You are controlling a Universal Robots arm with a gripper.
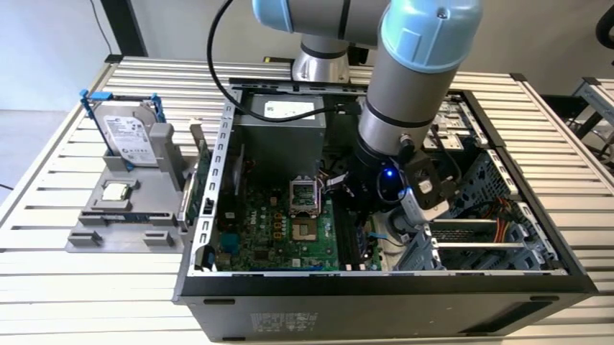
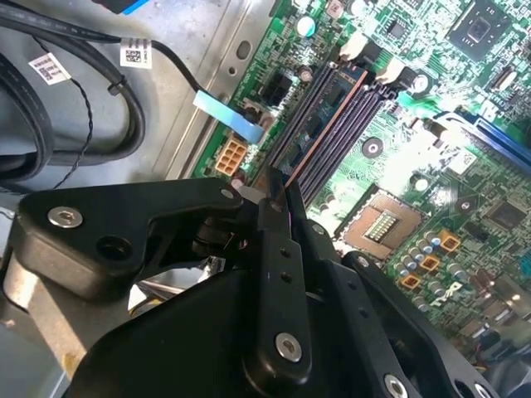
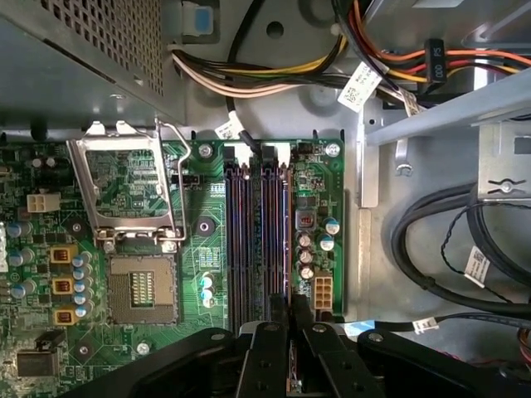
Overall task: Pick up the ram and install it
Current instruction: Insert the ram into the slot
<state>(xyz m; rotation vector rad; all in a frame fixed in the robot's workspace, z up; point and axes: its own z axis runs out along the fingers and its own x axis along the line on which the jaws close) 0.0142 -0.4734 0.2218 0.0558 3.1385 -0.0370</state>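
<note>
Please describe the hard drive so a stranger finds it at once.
On the slatted table, at the exterior view's left of the open computer case, sits a grey stand. The hard drive stands upright in it: a silver box with blue brackets, unlike the small square chip lying flat nearby.

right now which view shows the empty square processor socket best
The first wrist view: the empty square metal processor socket lies face-on and unobstructed. The second wrist view shows it slanted; the exterior view shows it from afar.
</note>
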